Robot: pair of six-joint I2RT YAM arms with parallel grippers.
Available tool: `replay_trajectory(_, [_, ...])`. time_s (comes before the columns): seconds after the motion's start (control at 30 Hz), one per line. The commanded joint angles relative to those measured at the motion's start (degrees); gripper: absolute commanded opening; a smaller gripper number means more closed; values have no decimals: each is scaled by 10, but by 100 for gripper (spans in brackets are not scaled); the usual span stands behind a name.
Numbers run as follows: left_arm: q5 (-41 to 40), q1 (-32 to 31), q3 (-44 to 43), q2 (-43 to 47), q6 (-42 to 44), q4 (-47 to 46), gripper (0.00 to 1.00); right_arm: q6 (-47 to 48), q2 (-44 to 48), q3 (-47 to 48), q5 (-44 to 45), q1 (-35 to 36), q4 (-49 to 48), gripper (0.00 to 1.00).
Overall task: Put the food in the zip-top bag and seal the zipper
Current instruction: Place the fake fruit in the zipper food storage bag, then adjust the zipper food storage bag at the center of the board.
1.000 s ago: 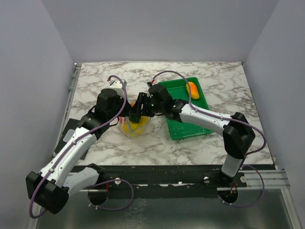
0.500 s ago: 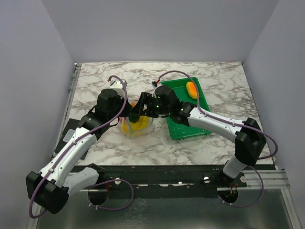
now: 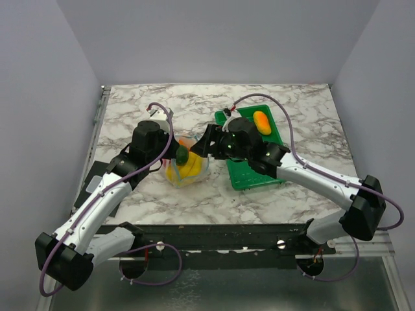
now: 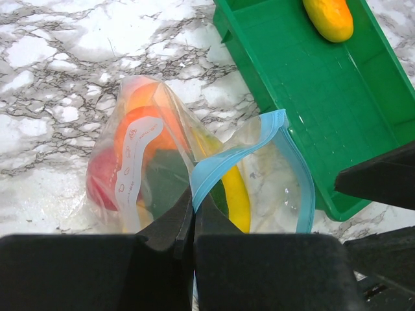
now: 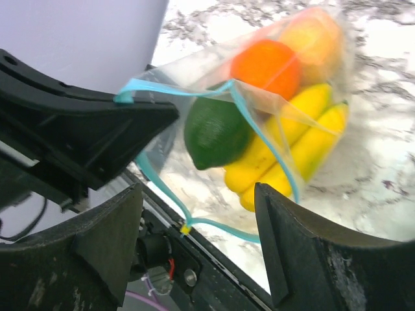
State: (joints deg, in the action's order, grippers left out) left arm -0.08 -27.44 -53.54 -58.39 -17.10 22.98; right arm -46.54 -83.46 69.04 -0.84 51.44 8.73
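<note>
Bright, even light, soft shadows; the right hand looks slightly blurred.

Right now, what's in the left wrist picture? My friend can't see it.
The left gripper, jaws shut, pinches the zipper of the zip-top bag holding fruit. One orange-yellow fruit lies in the green tray beside it.

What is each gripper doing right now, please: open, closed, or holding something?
Left gripper: closed, pinching the blue strip at the mouth of the bag.
Right gripper: open, holding nothing.
</note>
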Motion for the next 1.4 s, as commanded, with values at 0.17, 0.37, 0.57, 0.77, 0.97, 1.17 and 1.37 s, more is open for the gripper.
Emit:
replay_trajectory(0.17, [5,-2,2,8,-5,-2,0,14,37,-63,89,4,54,65])
replay_trajectory(0.37, [5,-2,2,8,-6,-2,0,2,5,-78,80,4,35,59])
replay_trajectory(0.57, [4,-2,2,8,-5,-2,0,1,-36,-64,70,4,24,53])
replay_trajectory(0.77, [5,-2,2,12,-4,-2,0,5,-60,-43,70,4,30,33])
replay_trajectory(0.97, [5,-2,1,10,0,-3,0,23,-39,-20,96,4,56,1])
replay_trajectory(1.17, [-34,-2,-3,35,7,4,0,60,6,4,151,4,93,1])
replay_trajectory(1.37, [-58,-1,-16,63,-4,35,0,102,36,38,173,4,127,1])
